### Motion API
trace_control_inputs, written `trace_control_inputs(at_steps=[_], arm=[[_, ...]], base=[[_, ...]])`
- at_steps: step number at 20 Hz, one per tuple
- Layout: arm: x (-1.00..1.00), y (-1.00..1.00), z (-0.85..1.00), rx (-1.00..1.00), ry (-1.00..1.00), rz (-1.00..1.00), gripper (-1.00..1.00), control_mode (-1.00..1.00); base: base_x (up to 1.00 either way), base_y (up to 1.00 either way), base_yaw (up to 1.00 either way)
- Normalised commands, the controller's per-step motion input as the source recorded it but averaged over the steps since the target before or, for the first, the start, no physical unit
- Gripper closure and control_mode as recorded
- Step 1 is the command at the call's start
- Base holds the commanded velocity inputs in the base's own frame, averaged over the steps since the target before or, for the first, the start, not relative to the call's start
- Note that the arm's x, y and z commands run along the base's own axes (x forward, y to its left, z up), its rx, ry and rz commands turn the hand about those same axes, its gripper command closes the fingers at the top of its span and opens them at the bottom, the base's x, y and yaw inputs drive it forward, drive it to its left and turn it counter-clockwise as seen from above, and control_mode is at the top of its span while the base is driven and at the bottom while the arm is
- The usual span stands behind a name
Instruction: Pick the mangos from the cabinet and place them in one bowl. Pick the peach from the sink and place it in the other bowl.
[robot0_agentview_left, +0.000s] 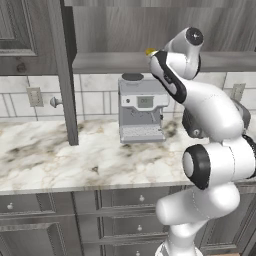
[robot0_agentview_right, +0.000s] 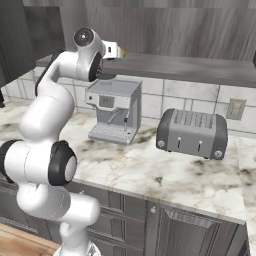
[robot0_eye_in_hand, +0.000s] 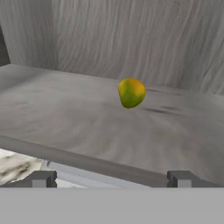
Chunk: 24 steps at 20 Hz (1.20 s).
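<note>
One yellow-green mango (robot0_eye_in_hand: 131, 92) stands on the grey shelf of the cabinet (robot0_eye_in_hand: 65, 109), a short way ahead of my gripper (robot0_eye_in_hand: 111, 178). The two fingertips (robot0_eye_in_hand: 41, 178) sit far apart with nothing between them, so the gripper is open, level with the shelf's front edge. From the left base view a sliver of the mango (robot0_agentview_left: 150, 51) peeks out beside the raised hand, with the tall plank door (robot0_agentview_left: 65, 75) swung open at left. In the right base view the gripper (robot0_agentview_right: 118, 50) reaches to the shelf (robot0_agentview_right: 190, 67) next to the mango (robot0_agentview_right: 123, 52). The peach, sink and bowls are out of view.
Under the shelf a grey coffee machine (robot0_agentview_left: 141, 107) (robot0_agentview_right: 114, 110) stands on the marble counter (robot0_agentview_left: 60, 155), directly below the hand. A toaster (robot0_agentview_right: 192, 132) sits further right. Panelled drawers (robot0_agentview_left: 120, 220) run beneath the counter edge.
</note>
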Motion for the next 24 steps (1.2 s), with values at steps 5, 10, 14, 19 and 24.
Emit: trace_control_inputs(at_steps=[5,10,14,19,24], arm=[[0.33,-0.04,0.0,0.0,0.0,0.0,-1.0,-1.0],[0.33,-0.04,0.0,0.0,0.0,0.0,-1.0,-1.0],[0.37,-0.05,-0.01,0.0,0.0,0.0,-1.0,-1.0],[0.37,-0.05,-0.04,0.0,0.0,0.0,-1.0,-1.0],[0.35,-0.05,-0.03,0.01,0.0,0.0,-1.0,-1.0]], base=[[0.0,0.0,0.0],[0.0,0.0,0.0],[0.0,0.0,0.0],[0.0,0.0,0.0],[0.0,0.0,0.0]])
